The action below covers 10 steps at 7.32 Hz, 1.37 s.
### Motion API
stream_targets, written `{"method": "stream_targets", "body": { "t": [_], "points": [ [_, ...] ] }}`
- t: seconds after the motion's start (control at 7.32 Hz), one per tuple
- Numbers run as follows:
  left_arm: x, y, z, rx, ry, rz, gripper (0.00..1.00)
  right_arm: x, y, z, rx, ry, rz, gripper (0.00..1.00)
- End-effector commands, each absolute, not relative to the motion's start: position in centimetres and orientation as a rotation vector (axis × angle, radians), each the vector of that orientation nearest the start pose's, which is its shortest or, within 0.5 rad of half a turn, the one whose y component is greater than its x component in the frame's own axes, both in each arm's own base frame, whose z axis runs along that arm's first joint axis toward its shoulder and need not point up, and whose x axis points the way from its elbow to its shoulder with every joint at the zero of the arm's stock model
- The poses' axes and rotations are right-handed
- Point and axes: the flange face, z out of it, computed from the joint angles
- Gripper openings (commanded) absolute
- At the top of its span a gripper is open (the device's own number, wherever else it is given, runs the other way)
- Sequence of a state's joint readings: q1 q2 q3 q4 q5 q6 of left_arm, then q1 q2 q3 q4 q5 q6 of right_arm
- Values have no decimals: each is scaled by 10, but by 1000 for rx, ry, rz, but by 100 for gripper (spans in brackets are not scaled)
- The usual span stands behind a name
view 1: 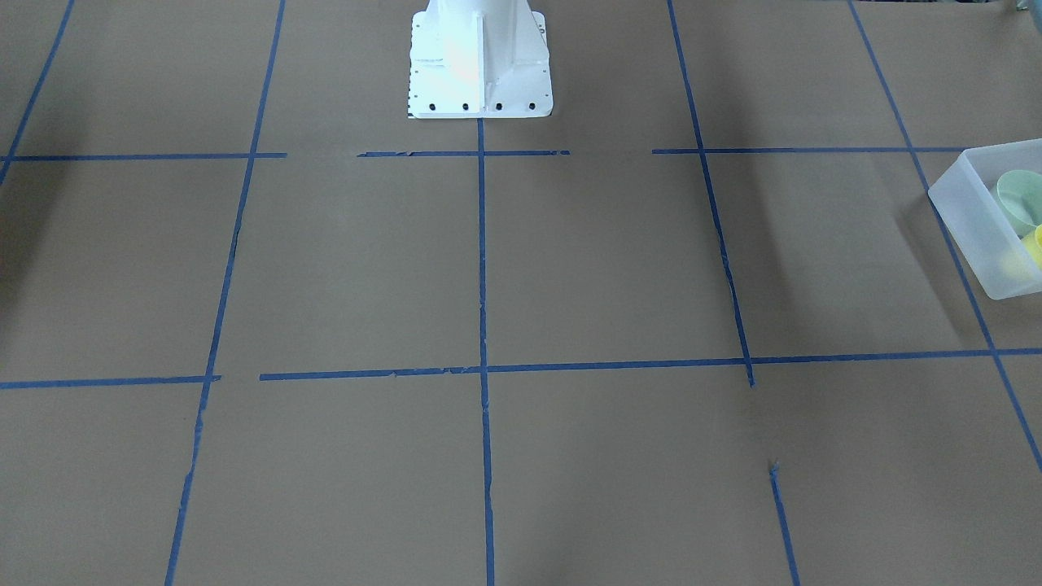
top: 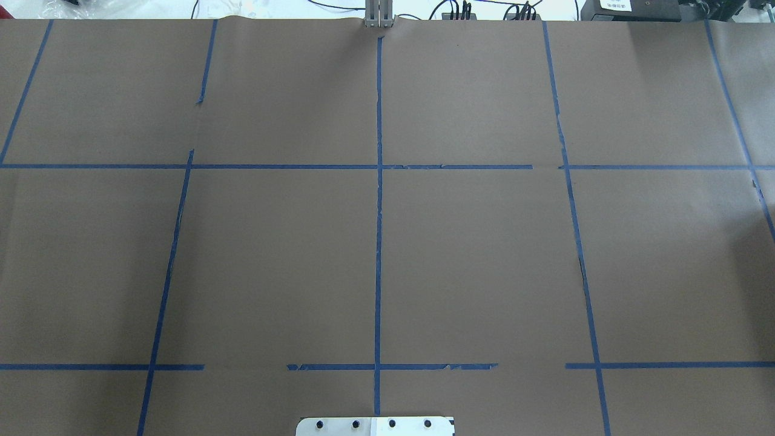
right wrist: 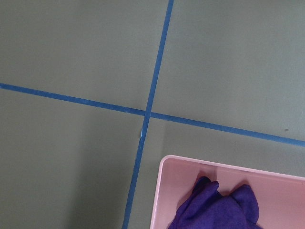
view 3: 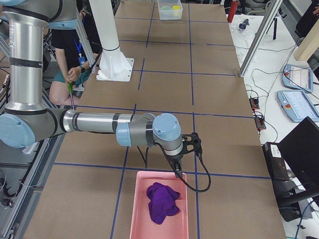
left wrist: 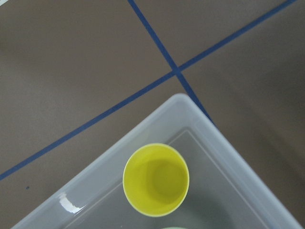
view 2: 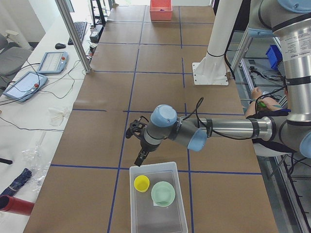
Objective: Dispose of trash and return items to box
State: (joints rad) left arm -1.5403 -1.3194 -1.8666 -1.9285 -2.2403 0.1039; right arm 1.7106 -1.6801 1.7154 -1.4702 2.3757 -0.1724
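Note:
The yellow cup (view 2: 142, 183) and the mint-green bowl (view 2: 163, 193) stand upright side by side inside the frosted box (view 2: 151, 166) at the table's left end. The left wrist view looks straight down on the cup (left wrist: 156, 179) in a corner of the box (left wrist: 190, 107). The front view shows the box (view 1: 969, 220) cut off at the right edge. My left gripper (view 2: 140, 159) hangs just above the box's rim beside the cup; I cannot tell whether it is open or shut. My right gripper (view 3: 178, 172) hangs over the rim of a pink tray (view 3: 133, 209); I cannot tell its state either.
The pink tray holds a purple cloth (view 3: 162, 201), which also shows in the right wrist view (right wrist: 214, 205). The white robot pedestal (view 1: 479, 61) stands at mid-table. A side bench holds tablets (view 2: 51, 61) and cables. A metal post (view 2: 73, 34) rises at the table's edge.

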Motion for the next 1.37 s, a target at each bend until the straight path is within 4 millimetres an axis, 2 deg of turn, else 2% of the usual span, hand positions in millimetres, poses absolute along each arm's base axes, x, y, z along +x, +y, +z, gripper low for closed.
{"method": "stream_targets", "body": {
  "t": [0.0, 0.14, 0.27, 0.41, 0.55, 0.68, 0.82, 1.23],
  "points": [
    [-53, -398, 624, 249, 741, 235, 100, 121, -430, 634, 236, -784, -75, 100],
    [-51, -388, 658, 196, 800, 218, 100, 109, -425, 643, 202, -792, -89, 100],
    [-50, -380, 666, 146, 799, 197, 100, 98, -420, 655, 158, -800, -89, 100],
    [-50, -379, 667, 86, 798, 172, 100, 96, -417, 658, 82, -811, -59, 100],
    [-50, -378, 655, 99, 798, 177, 100, 95, -420, 643, 88, -818, -64, 100],
    [-51, -378, 652, 110, 797, 182, 100, 94, -408, 641, 94, -806, -79, 100],
    [-50, -381, 658, 100, 794, 181, 100, 93, -408, 640, 94, -802, -84, 100],
    [-53, -384, 645, 130, 792, 185, 100, 85, -409, 640, 87, -806, -101, 100]
  ]
}}
